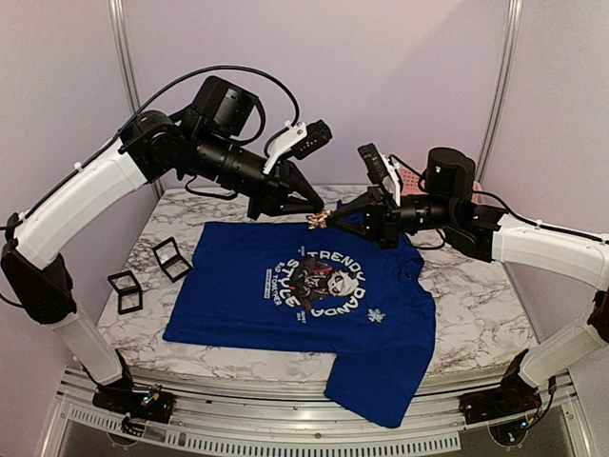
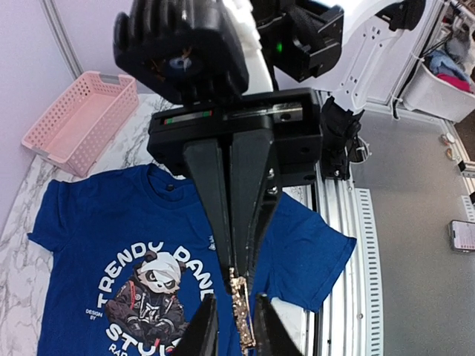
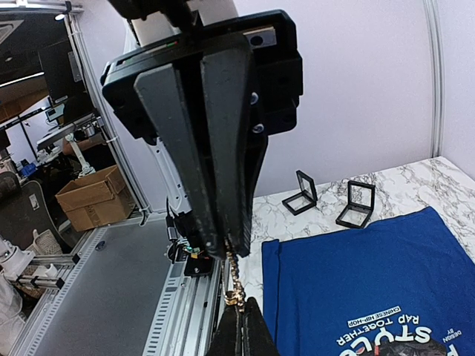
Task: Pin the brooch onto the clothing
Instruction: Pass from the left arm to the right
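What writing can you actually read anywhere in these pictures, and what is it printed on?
"TRENDY PANDA": arched white letters in the chest print on the blue T-shirt.
"STYLE": big letters under the panda.
"RAP TOGETHER": the line below that.
"CHINESE HIP-HOP": the smallest, lowest line.
"DESIGN BY": small, beside the panda; what follows it is too small to read.

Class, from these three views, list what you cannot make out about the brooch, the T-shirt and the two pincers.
1. Brooch: its pin and clasp are too small in the top view. In both wrist views it is only a thin gold strip gripped by the right pincer.
2. T-shirt collar: top view, partly behind the right pincer.
3. Chest print: both wrist views, cut off by the lower edge.
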Action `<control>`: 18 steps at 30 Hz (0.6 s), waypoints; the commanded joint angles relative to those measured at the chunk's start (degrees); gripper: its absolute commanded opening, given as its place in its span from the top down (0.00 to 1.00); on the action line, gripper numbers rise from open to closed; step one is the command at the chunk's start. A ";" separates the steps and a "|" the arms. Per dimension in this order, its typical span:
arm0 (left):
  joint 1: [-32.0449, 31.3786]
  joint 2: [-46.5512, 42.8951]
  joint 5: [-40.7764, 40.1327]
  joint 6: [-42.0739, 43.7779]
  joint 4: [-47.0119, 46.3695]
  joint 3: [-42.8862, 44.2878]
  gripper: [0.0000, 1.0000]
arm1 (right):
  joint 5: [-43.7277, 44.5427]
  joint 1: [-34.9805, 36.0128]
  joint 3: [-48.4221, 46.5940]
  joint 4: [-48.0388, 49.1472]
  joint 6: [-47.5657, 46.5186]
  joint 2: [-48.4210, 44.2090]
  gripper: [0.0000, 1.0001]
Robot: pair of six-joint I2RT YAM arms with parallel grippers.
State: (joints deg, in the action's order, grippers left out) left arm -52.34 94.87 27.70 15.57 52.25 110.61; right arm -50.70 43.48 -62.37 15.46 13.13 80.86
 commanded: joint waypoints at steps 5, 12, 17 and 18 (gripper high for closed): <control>-1.13 -3.84 0.42 -2.54 -2.07 -2.00 0.50 | 1.39 -0.04 0.79 0.02 0.10 -3.58 1.00; -0.87 -9.88 -2.65 -0.63 -4.80 -7.57 0.31 | 6.32 -0.06 5.22 10.43 7.18 -7.31 1.00; -1.65 -21.23 0.80 2.97 -25.31 -26.57 0.23 | 8.51 0.18 7.33 20.33 12.86 -8.75 1.00; -2.42 -22.66 1.29 4.44 -29.58 -29.46 0.21 | 8.60 0.17 6.64 19.39 12.84 -9.06 1.00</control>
State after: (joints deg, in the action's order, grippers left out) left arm -52.82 78.19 26.63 16.01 39.97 91.77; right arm -44.84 43.48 -56.21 28.01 21.43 73.76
